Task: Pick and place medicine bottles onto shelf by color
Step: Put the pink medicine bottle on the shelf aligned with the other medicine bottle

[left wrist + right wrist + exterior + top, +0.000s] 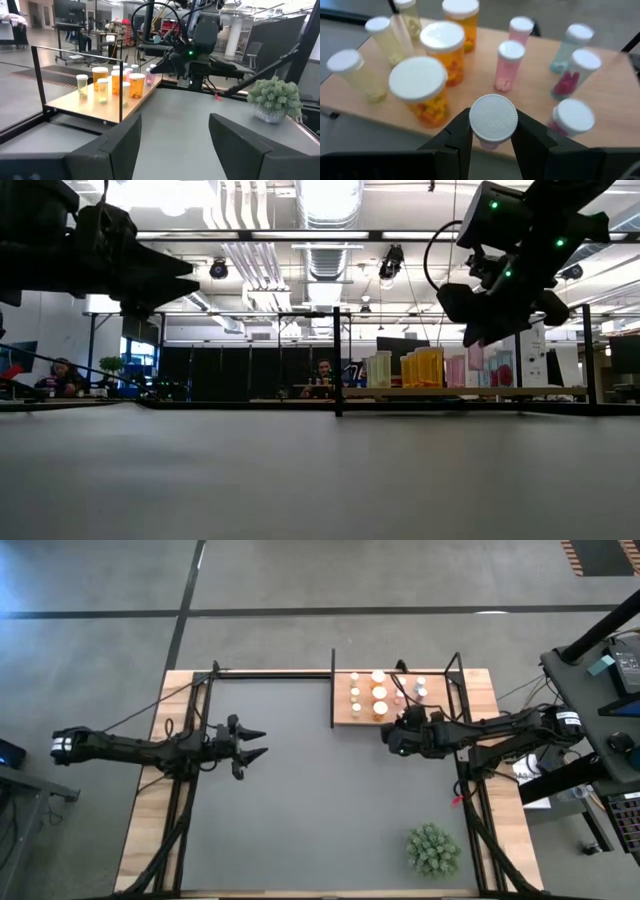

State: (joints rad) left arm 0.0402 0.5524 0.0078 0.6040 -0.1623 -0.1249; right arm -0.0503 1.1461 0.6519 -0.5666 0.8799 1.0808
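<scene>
The light-brown shelf (392, 698) stands at the mat's far edge, right of centre, with several white-capped bottles upright on it. They are orange (426, 89), pale green (357, 74) and pink (509, 64). My right gripper (392, 732) is at the shelf's near edge and high above the table (480, 315). It is shut on a small pink bottle (492, 120). My left gripper (252, 744) hovers open and empty over the mat's left part; its fingers (125, 145) point toward the shelf (107, 102). My right gripper pinches the pink bottle by the sides of its white cap (493, 116) between its two fingers (459, 134). The fingers slant down from the near side. The bottle stands upright in the hold over the shelf's near edge; the cap hides most of its body.
A green spiky plant (432, 848) stands at the mat's near right. Thin black frame posts (333, 688) rise at the shelf's corners. The dark grey mat (320, 800) lies bare between the arms. People sit in the room beyond (322, 375).
</scene>
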